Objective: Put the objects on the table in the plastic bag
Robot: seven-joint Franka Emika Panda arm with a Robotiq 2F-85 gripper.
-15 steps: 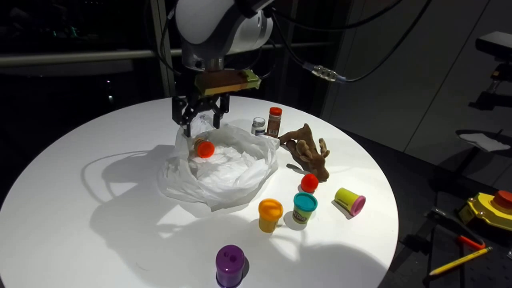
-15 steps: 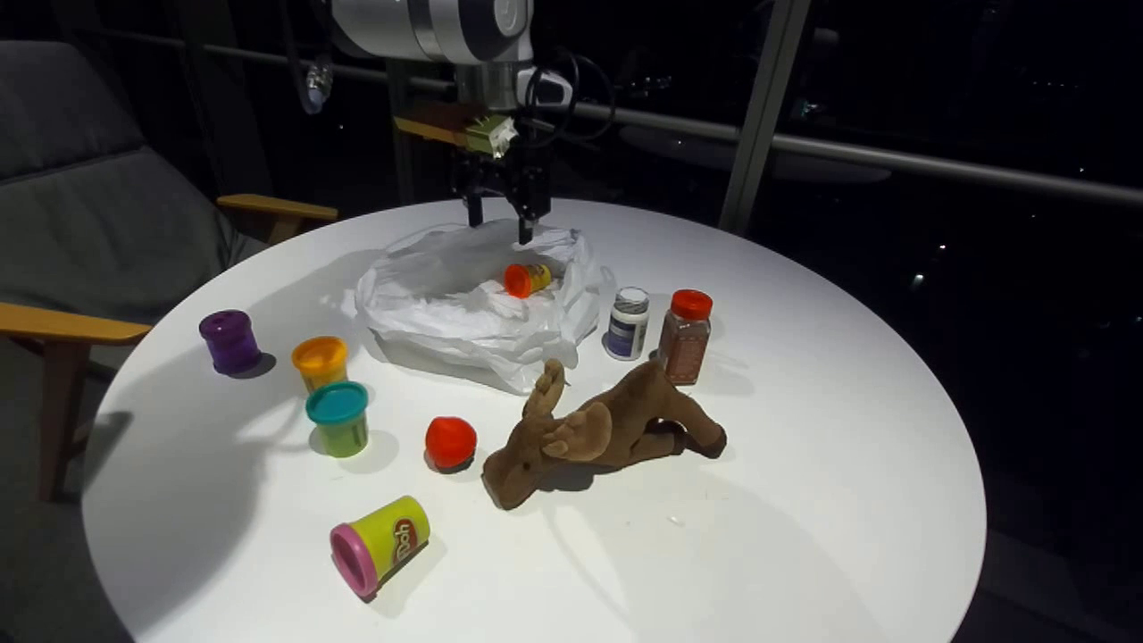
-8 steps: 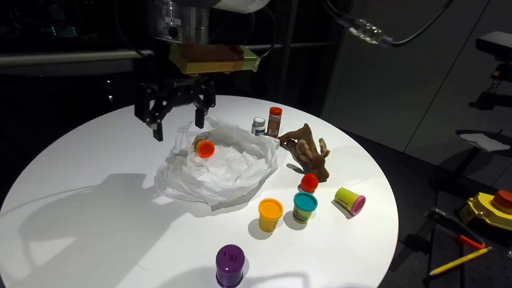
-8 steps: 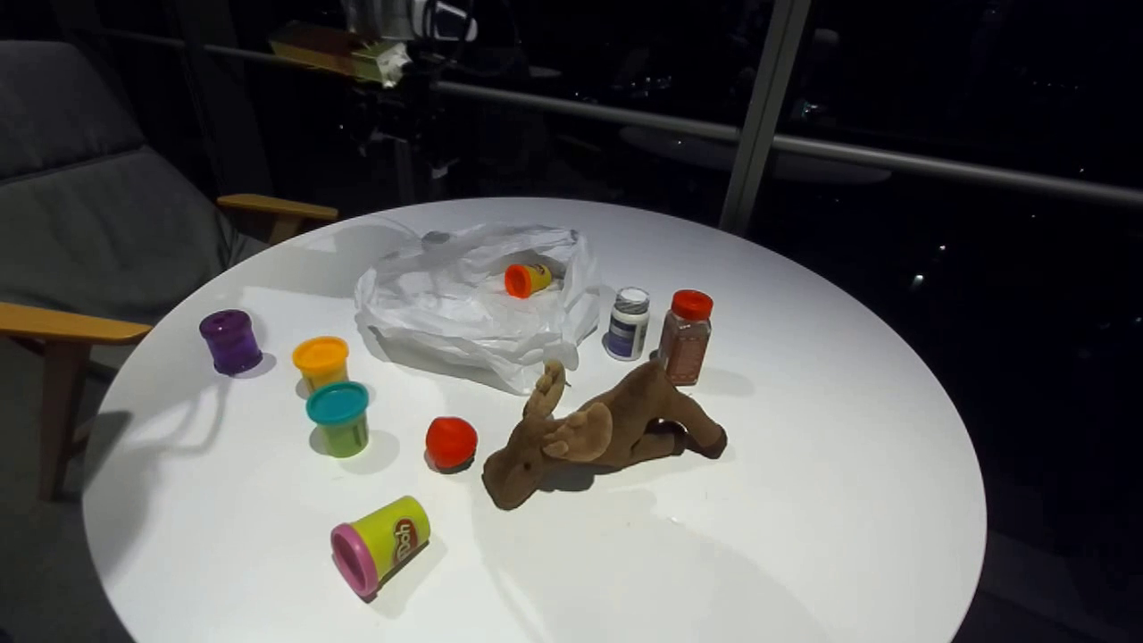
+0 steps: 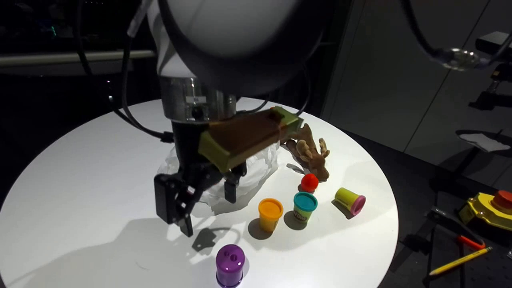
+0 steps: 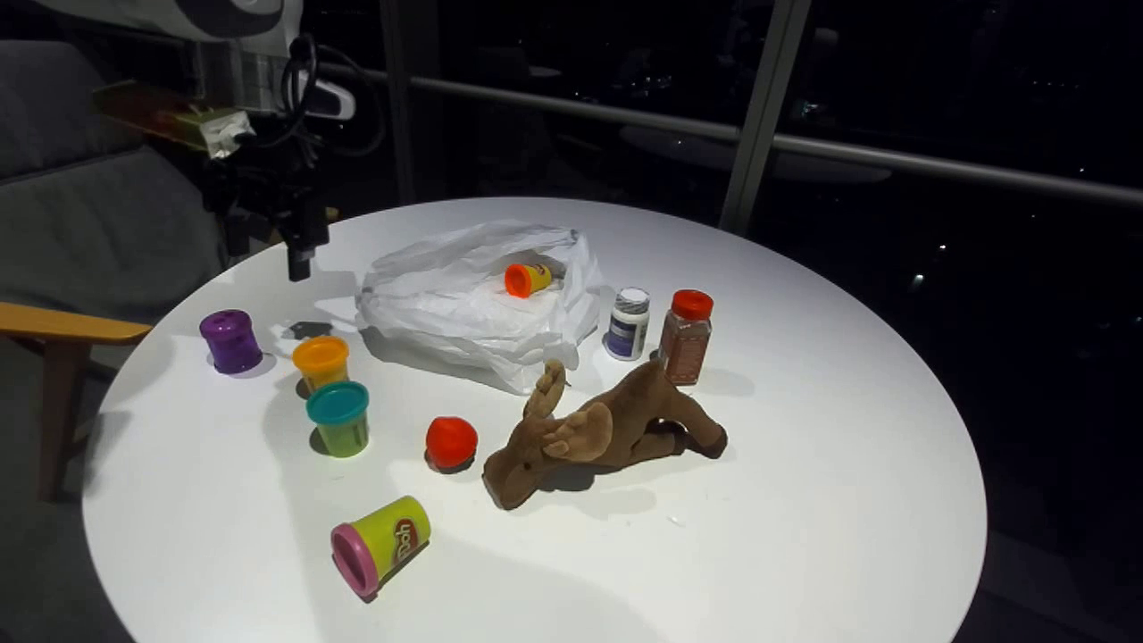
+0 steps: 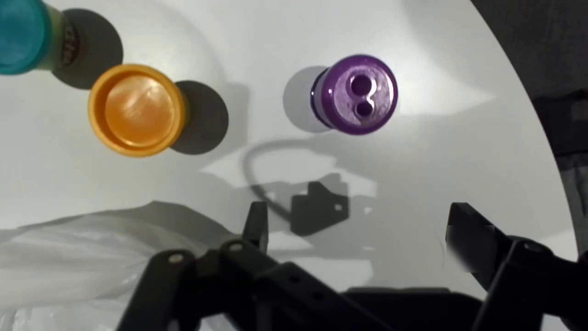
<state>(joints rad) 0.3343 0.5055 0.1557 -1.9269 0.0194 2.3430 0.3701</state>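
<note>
Table (image 6: 759, 536), rnd & white, dark rm (image 6: 1054, 375), rail (image 6: 938, 166) behind, grey chair (image 6: 85, 241) near, tool (image 7: 360, 223) spread wide, empty

"Doh" on pink-lidded yellow tub (image 6: 382, 546)

The brown, moose-shaped stuffed toy (image 6: 629, 420) has light brown antlers (image 6: 580, 435). The round yellow plastic tub (image 6: 385, 529) has a pink lid (image 6: 354, 561) and a red label (image 6: 405, 538).
</note>
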